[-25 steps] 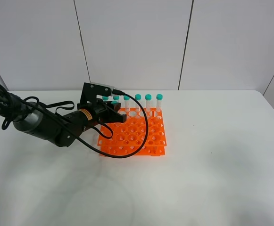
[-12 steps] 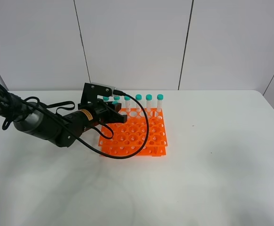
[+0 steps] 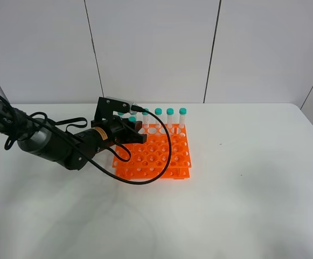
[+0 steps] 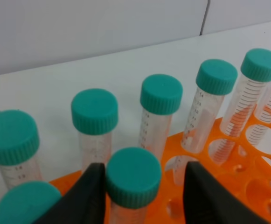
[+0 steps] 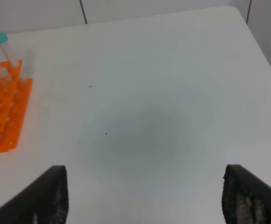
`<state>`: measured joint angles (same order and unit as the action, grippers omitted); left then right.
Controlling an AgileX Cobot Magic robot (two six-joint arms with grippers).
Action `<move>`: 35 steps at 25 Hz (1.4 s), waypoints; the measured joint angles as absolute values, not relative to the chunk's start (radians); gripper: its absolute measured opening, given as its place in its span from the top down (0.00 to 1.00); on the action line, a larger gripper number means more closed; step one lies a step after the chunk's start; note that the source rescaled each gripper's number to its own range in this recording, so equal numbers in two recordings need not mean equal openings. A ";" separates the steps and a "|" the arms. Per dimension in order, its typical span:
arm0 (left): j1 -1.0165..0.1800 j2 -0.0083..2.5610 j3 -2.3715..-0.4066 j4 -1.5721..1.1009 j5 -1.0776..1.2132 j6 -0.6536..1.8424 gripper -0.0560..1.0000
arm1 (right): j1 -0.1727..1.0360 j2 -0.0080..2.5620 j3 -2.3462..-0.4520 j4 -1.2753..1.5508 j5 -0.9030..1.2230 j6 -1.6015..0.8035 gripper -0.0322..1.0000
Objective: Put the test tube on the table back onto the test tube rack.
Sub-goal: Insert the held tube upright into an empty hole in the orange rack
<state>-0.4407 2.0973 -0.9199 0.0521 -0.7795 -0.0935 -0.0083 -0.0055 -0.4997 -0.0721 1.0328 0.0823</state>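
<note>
Teal-capped test tube (image 4: 133, 179) stands upright in the orange test tube rack (image 3: 161, 156), between the parted fingers of the left gripper (image 4: 140, 191); one finger touches its cap. Other capped tubes (image 4: 161, 95) crowd closely behind it. Right gripper (image 5: 144, 196) hangs wide open over the bare white table (image 5: 172, 93).

The rack (image 3: 155, 152) is bright orange, its top a grid of round holes. The tubes (image 4: 155, 122) are clear with faint dark graduation marks, each under a teal cap (image 4: 161, 94). The bench (image 5: 163, 107) is plain matte white. The left arm (image 3: 54, 143) is black with a small orange label; its jaws are black. The wall panels (image 3: 151, 48) are pale grey with dark seams.
</note>
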 joint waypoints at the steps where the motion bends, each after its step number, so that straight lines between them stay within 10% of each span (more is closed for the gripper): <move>1: -0.441 2.097 -0.920 0.052 -0.779 -0.094 0.72 | -0.008 -0.005 -0.500 -0.072 1.033 0.082 0.00; 35: -0.441 2.082 -0.919 0.052 -0.779 -0.094 0.71 | -0.008 -0.005 -0.500 -0.072 1.033 0.082 0.00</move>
